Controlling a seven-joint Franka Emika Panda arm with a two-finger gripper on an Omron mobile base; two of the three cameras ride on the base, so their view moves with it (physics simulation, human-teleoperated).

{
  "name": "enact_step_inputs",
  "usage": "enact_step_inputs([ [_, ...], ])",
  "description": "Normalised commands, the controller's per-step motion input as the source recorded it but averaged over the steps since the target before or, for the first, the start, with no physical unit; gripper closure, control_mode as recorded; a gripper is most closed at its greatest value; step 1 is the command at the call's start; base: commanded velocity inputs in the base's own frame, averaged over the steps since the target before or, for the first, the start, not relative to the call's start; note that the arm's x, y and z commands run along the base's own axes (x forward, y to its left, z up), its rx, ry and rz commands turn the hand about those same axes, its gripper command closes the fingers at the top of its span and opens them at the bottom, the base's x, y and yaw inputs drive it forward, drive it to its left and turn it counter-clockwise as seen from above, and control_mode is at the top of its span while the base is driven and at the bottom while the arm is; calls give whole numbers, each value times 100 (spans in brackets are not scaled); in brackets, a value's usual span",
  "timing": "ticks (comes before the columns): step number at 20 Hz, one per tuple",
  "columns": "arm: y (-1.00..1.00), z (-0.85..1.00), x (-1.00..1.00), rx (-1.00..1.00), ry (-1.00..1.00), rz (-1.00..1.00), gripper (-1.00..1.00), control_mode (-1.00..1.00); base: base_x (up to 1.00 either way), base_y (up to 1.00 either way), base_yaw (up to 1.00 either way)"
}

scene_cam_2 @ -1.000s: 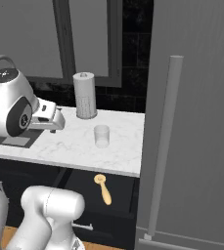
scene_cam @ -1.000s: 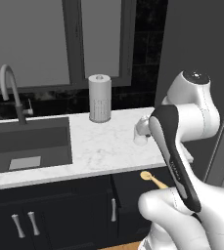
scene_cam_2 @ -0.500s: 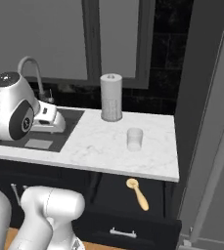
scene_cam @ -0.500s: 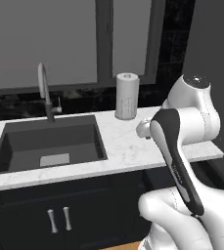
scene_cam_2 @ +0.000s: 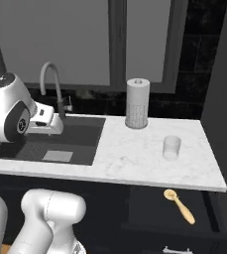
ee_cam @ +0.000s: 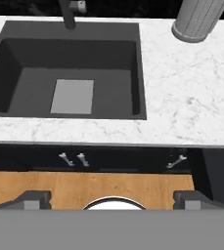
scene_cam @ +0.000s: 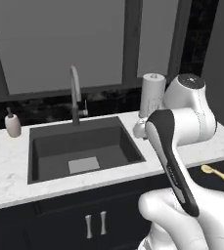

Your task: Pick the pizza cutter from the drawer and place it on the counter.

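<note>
The tan pizza cutter [scene_cam_2: 179,206] [scene_cam: 220,175] lies in the open black drawer [scene_cam_2: 149,211] under the right end of the white marble counter [scene_cam_2: 135,161] [scene_cam: 6,166] [ee_cam: 182,93]. My gripper [ee_cam: 112,199] [scene_cam_2: 54,130] hangs over the floor in front of the sink, well left of the drawer. It is open, its dark fingertips [ee_cam: 33,199] stand wide apart and nothing is between them. In the left base view the cutter shows at the right edge, just right of my arm.
The dark sink [scene_cam: 84,146] [scene_cam_2: 60,141] [ee_cam: 69,73] with its faucet [scene_cam: 75,95] [scene_cam_2: 53,84] lies ahead of the hand. A paper towel roll [scene_cam_2: 137,103] [scene_cam: 151,95] [ee_cam: 199,17] and a translucent cup [scene_cam_2: 171,148] stand on the right counter. A soap bottle [scene_cam: 13,124] stands at the left.
The base has driven left along the counter, so the whole scene has slid right in both base views. The sink now lies ahead. The arm's pose looks unchanged.
</note>
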Motion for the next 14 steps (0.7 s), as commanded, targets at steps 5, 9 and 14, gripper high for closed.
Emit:
enact_step_inputs([
  [5,0,0,0,0,0,0,-100,100,-23,1,-50],
  [9,0,0,0,0,0,0,-100,100,-17,2,-71],
  [14,0,0,0,0,0,0,-100,100,0,67,-78],
])
